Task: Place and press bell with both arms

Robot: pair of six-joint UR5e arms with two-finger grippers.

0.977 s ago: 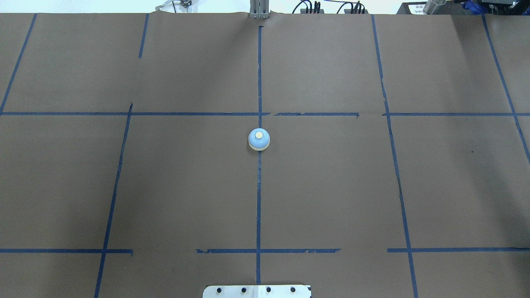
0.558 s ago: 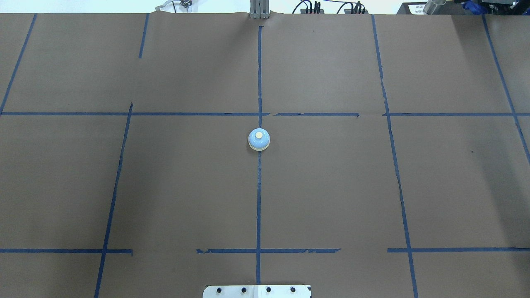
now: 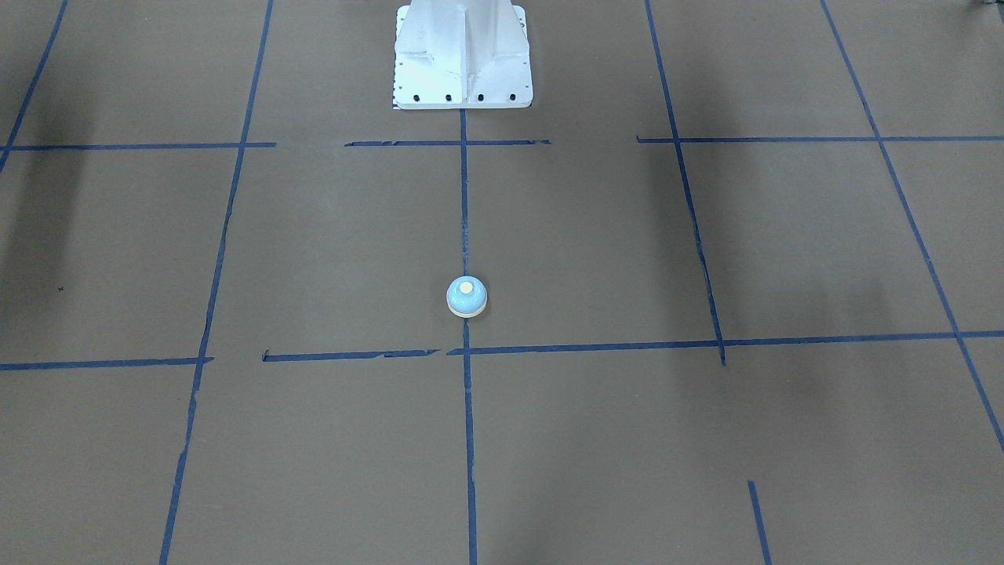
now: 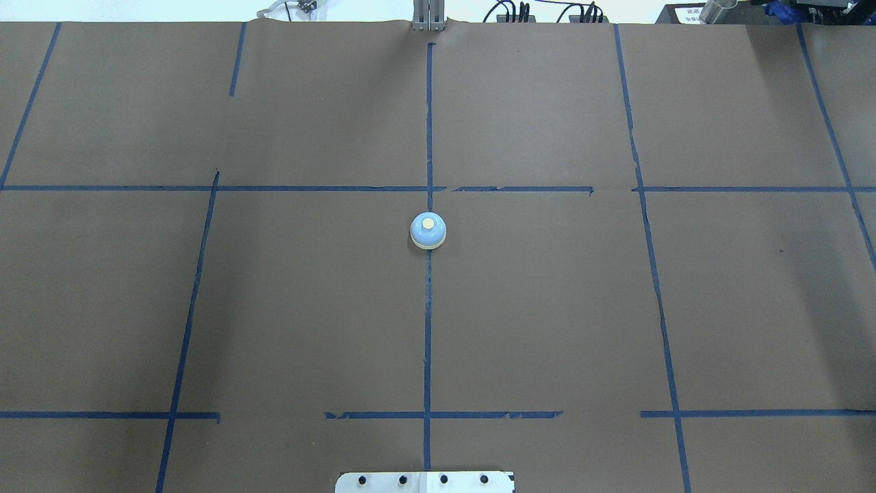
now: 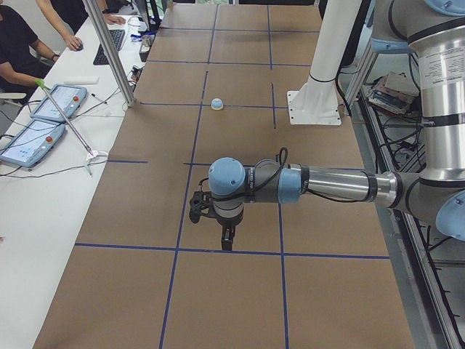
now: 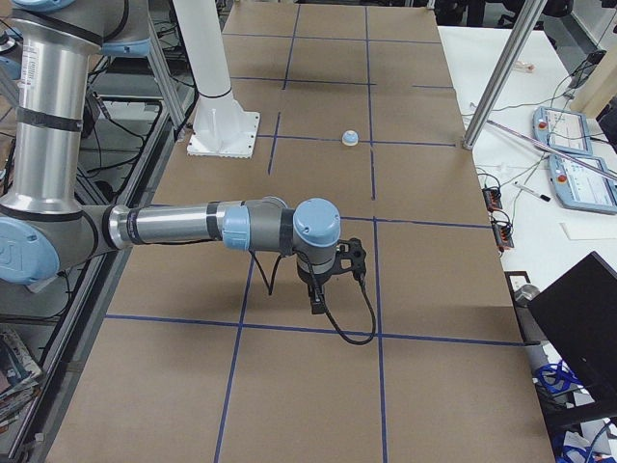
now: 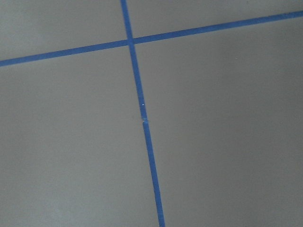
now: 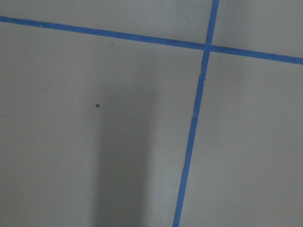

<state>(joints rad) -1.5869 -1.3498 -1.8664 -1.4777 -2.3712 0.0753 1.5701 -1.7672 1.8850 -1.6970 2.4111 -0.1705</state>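
The small light-blue bell (image 4: 428, 231) with a cream button stands upright on the centre blue tape line of the brown table; it also shows in the front view (image 3: 467, 297) and small in both side views (image 5: 216, 104) (image 6: 351, 138). My left gripper (image 5: 227, 236) shows only in the left side view, pointing down over the table far from the bell. My right gripper (image 6: 316, 299) shows only in the right side view, likewise far from the bell. I cannot tell whether either is open or shut. Both wrist views show only brown paper and blue tape.
The white flared pedestal (image 3: 463, 55) stands at the robot's side of the table (image 4: 424, 481). Beyond the far edge are a side table with tablets (image 5: 40, 123), a metal post (image 5: 109, 51) and seated operators. A laptop (image 6: 578, 318) sits past the table's far edge, toward the right.
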